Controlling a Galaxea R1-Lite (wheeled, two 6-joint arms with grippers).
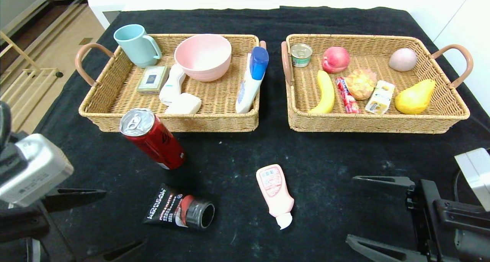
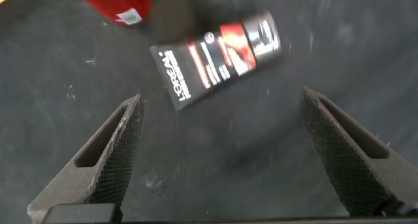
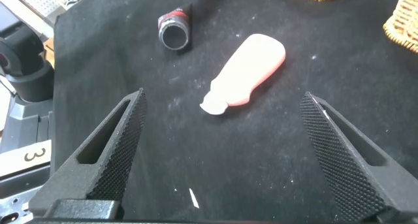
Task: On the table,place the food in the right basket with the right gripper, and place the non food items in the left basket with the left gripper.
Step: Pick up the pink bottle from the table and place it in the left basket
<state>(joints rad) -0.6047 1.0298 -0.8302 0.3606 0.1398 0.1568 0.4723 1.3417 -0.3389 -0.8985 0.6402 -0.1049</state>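
Note:
A red drink can stands on the black table in front of the left basket. A black tube with a red band and a pink squeeze bottle lie nearer me. The white bottle with blue cap leans in the left basket. The pear and juice carton lie in the right basket. My left gripper is open and empty just short of the tube. My right gripper is open and empty, to the right of the pink bottle.
The left basket also holds a teal mug, a pink bowl, a small box and white items. The right basket also holds a banana, a peach, a tin, a snack bar and a pale egg-shaped item.

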